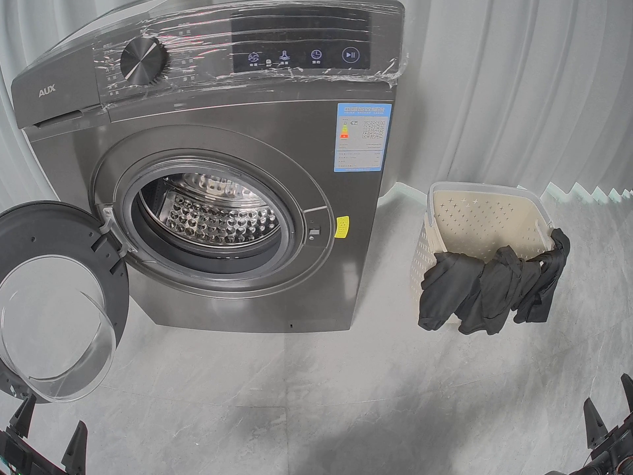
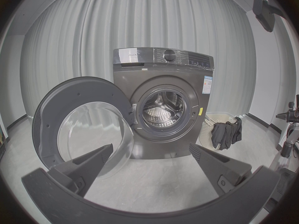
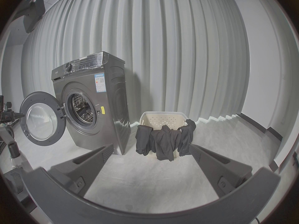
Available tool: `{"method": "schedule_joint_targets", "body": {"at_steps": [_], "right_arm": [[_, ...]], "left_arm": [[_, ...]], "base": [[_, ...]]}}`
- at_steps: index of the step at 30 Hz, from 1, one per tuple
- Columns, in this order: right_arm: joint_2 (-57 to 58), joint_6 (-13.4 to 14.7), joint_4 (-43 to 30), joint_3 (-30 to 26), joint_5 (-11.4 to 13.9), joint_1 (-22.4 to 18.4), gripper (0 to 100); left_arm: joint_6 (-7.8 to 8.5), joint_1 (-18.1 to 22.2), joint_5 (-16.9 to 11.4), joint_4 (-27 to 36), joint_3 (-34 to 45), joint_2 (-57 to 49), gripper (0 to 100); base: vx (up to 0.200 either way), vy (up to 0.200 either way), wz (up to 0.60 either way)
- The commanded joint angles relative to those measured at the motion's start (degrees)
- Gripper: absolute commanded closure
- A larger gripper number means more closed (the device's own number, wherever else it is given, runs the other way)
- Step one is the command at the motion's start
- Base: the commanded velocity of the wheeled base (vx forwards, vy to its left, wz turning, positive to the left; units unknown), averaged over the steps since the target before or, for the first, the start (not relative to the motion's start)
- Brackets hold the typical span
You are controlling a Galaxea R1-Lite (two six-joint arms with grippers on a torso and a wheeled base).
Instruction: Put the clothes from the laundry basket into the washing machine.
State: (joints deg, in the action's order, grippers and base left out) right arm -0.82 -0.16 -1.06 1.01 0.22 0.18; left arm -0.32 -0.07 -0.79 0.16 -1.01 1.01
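Observation:
A grey front-loading washing machine (image 1: 217, 159) stands ahead with its round door (image 1: 56, 298) swung wide to the left and the steel drum (image 1: 214, 216) bare. To its right a cream laundry basket (image 1: 484, 216) holds dark clothes (image 1: 491, 285) draped over its front rim. My left gripper (image 1: 49, 427) is low at the near left, open and holding nothing, well short of the door. My right gripper (image 1: 610, 407) is low at the near right, open and holding nothing, well short of the basket. The clothes (image 3: 165, 139) and the basket (image 3: 162, 119) lie straight ahead in the right wrist view.
Pale pleated curtains (image 1: 514, 80) close off the back and right. Grey marbled floor (image 1: 369, 390) lies open between me, the machine and the basket. The open door (image 2: 82, 122) juts out over the floor on the left side.

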Motion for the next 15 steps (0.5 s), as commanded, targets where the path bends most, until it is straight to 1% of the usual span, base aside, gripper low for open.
{"method": "schedule_joint_targets", "body": {"at_steps": [1, 15], "right_arm": [[0.8, 0.0, 0.0, -0.7, 0.0, 0.0, 0], [0.8, -0.1, 0.0, -0.7, 0.0, 0.1, 0]], "left_arm": [[-0.03, 0.0, 0.0, -0.1, 0.9, -0.9, 0], [-0.03, 0.0, -0.1, -0.1, 0.9, -0.9, 0]], "base": [[0.0, -0.2, 0.0], [0.0, -0.2, 0.0]]}}
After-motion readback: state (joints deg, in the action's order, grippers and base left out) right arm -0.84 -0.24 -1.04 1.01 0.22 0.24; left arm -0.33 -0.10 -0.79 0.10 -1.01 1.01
